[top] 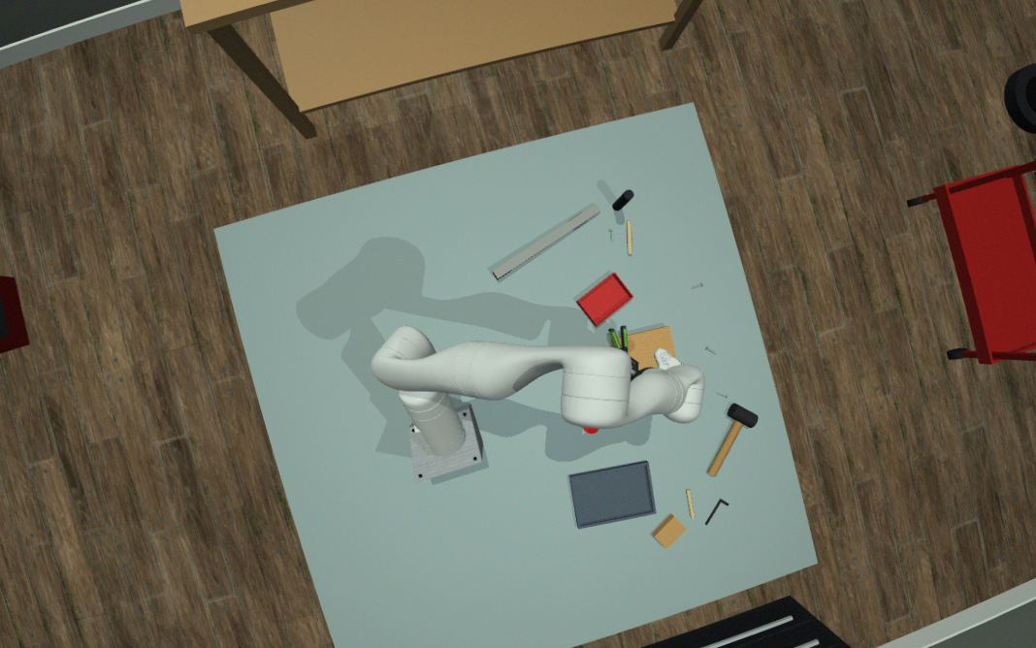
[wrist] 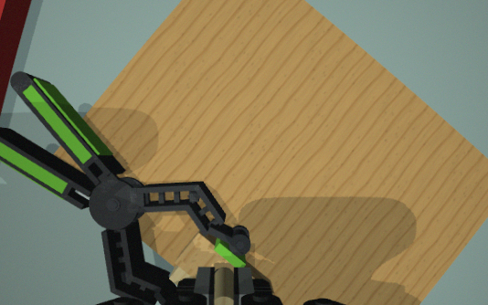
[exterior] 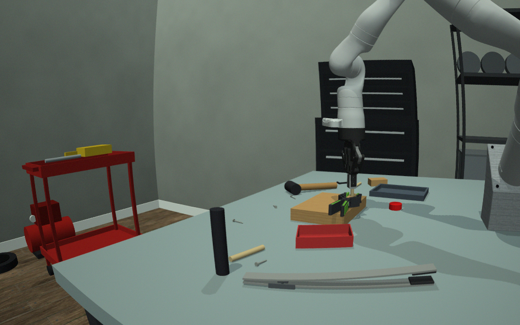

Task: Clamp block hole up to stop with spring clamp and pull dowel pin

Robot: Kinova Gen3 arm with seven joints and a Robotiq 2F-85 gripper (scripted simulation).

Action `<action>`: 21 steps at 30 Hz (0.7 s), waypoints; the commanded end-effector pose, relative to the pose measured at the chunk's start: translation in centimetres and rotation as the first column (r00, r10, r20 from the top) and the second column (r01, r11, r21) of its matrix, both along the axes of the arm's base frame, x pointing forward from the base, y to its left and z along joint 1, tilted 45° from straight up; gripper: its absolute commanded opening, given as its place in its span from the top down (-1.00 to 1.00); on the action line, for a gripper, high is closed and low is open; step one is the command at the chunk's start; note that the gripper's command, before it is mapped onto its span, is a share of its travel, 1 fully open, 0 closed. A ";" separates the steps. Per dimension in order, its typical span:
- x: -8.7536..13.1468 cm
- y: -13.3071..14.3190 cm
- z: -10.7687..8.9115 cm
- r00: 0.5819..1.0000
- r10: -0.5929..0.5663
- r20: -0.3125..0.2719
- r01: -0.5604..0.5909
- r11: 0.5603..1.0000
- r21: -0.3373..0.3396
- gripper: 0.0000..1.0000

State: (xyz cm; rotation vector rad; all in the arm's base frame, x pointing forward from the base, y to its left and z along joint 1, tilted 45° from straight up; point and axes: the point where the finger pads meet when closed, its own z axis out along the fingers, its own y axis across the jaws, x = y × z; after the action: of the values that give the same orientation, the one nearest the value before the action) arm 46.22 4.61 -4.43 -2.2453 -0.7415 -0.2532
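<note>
My gripper (exterior: 352, 185) (wrist: 224, 290) points down and is shut on the upper part of the dowel pin (exterior: 352, 192) (wrist: 224, 292), which stands upright. The small wooden block (wrist: 194, 256) shows only partly, beside my fingers in the wrist view. Whether the pin's lower end is in its hole is hidden. The black and green spring clamp (top: 613, 336) (exterior: 334, 207) (wrist: 113, 204) lies at the board's edge, its jaws around the block area and its handles spread outward. The bench board (top: 649, 343) (exterior: 306, 205) (wrist: 292, 114) is flat. The bench stop and any gap at the block are not clearly visible.
A red tray (top: 604, 299) (exterior: 324, 242) is near the clamp handles. A red cap (top: 590, 429) (exterior: 395, 206), a blue-grey tray (top: 611, 497) (exterior: 399, 196) and a mallet (top: 726, 446) (exterior: 318, 186) lie around the board. A black cylinder (top: 623, 200) (exterior: 219, 241) stands upright farther off.
</note>
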 end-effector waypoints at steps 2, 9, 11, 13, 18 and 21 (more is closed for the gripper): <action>0.4 -0.4 -0.2 0.999 -0.033 -0.014 0.033 0.999 -0.007 0.80; 0.4 -0.4 -0.2 0.995 -0.079 -0.060 0.079 0.997 -0.011 0.80; 0.4 -0.4 -0.1 0.993 -0.092 -0.073 0.091 0.996 -0.013 0.80; 0.4 -0.4 -0.1 0.991 -0.105 -0.086 0.104 0.994 -0.015 0.80; 0.4 -0.4 -0.1 0.987 -0.125 -0.105 0.123 0.992 -0.018 0.80; 0.4 -0.4 -0.1 0.982 -0.144 -0.124 0.142 0.990 -0.021 0.80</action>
State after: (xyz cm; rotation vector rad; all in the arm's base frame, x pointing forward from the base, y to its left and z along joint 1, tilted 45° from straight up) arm 46.21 4.45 -4.59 -2.2894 -0.5478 -0.1769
